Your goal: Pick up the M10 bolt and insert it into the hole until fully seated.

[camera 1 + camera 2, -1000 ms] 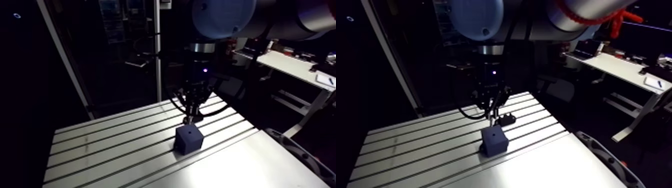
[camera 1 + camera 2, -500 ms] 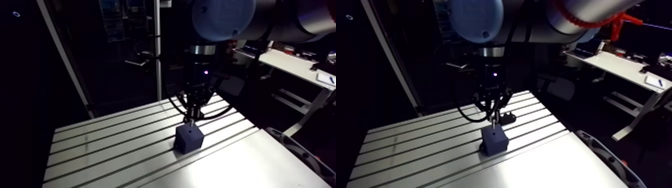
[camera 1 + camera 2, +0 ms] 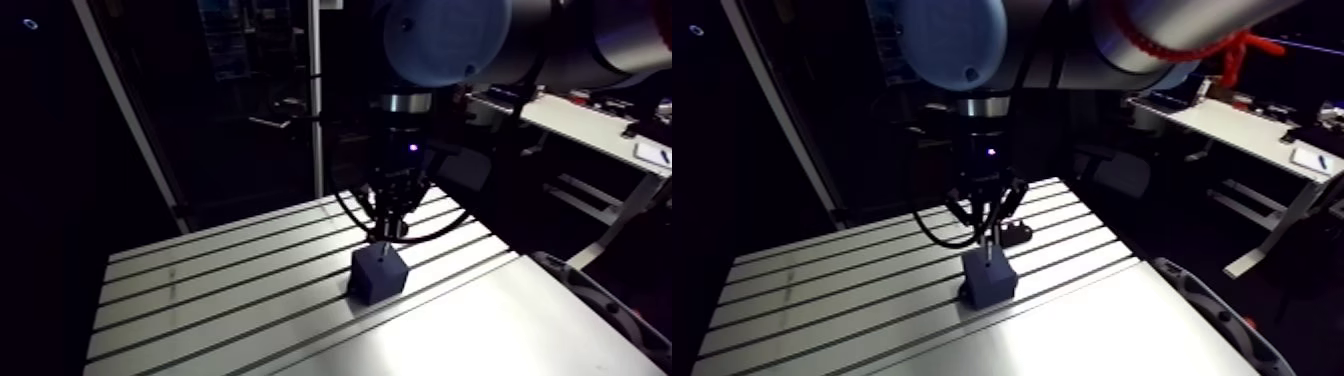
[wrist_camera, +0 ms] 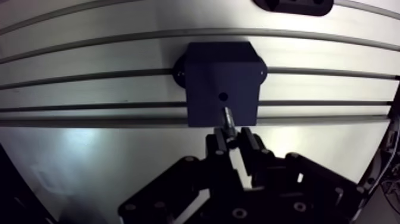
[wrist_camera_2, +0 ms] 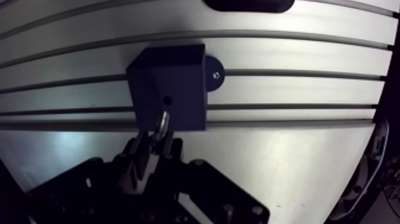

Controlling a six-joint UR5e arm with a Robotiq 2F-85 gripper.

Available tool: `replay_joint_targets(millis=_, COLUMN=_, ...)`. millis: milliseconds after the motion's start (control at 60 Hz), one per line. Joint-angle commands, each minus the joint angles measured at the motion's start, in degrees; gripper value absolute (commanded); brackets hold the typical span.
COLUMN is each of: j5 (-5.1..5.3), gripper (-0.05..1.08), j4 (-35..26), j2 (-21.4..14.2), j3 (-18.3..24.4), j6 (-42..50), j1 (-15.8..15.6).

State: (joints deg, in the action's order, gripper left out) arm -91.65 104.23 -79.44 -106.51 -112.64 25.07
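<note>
Two fingers point(image 4: 249, 142) pressed in, clamps the M10 bolt point(image 4: 228, 117) in the gripper point(image 4: 233, 136), tip over the dark block point(image 4: 220, 68), just beside the hole point(image 4: 222, 96). Hangs well inside the table point(image 4: 89, 149) edges.

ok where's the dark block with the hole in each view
Arm view: block on the table, mid-picture, directly under the gripper.
Wrist view: block just ahead of the gripper, hole facing the camera.
Shared landmark: the bolt in the gripper, tip over the block.
</note>
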Motion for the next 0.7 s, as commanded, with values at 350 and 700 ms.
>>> replay_joint_targets(millis=350, j5=-0.15, gripper=1.08, j4=2.7, j2=1.09, j3=-0.24, j6=-0.08, j1=-0.02)
replay_joint_targets(millis=700, j5=-0.06, gripper=1.08, j4=2.26, j2=1.18, j3=0.03, j6=-0.08, j1=-0.1)
